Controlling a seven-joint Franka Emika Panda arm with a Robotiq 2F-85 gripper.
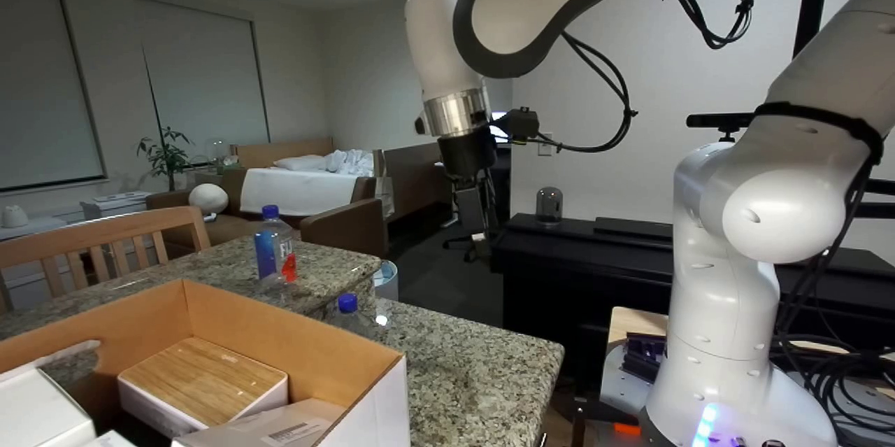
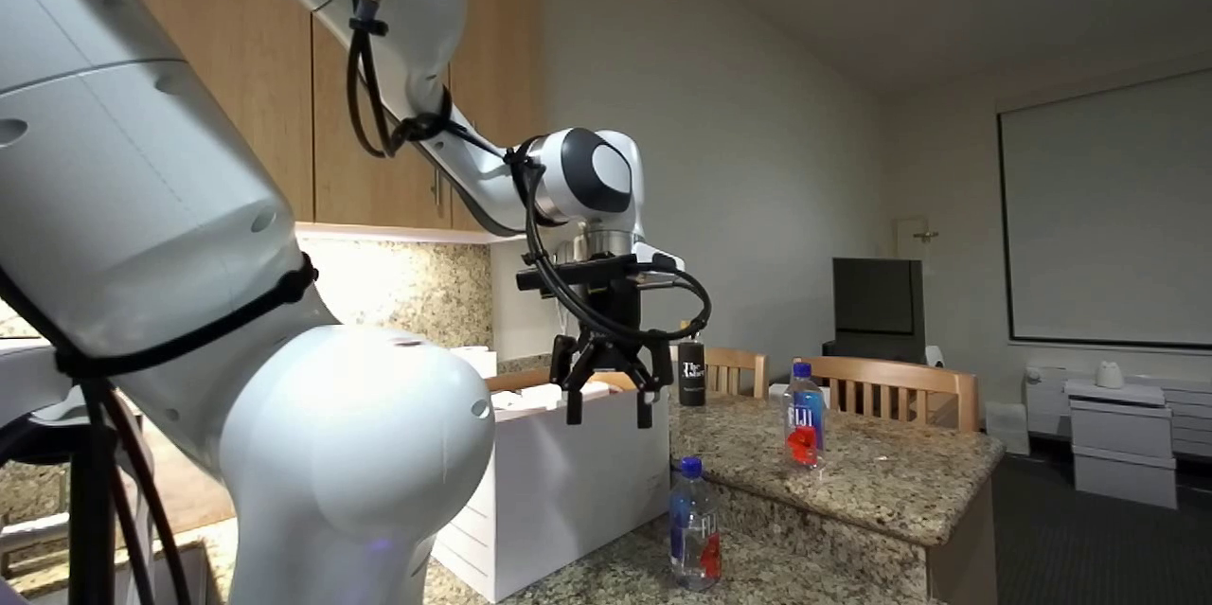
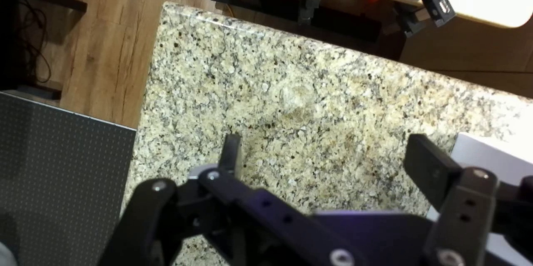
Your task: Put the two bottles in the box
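Observation:
Two clear plastic bottles with blue caps and blue and red labels stand upright on granite. The upper bottle (image 1: 275, 251) is on the raised counter and also shows in an exterior view (image 2: 803, 418). The lower bottle (image 2: 695, 529) stands on the lower counter beside the box; in an exterior view (image 1: 347, 308) the box hides most of it. The box (image 2: 582, 472) is white outside and brown inside (image 1: 287, 338). My gripper (image 2: 609, 412) is open and empty, high above the lower counter, apart from both bottles. The wrist view (image 3: 325, 147) shows bare granite between its fingers; no bottle shows there.
The box holds a wood-topped package (image 1: 206, 384) and other white packages (image 1: 38, 408). The raised granite counter (image 2: 890, 482) forms a step above the lower counter (image 1: 482, 370). A black bottle (image 2: 692, 376) stands on the raised counter. Wooden chairs (image 2: 885, 378) stand behind.

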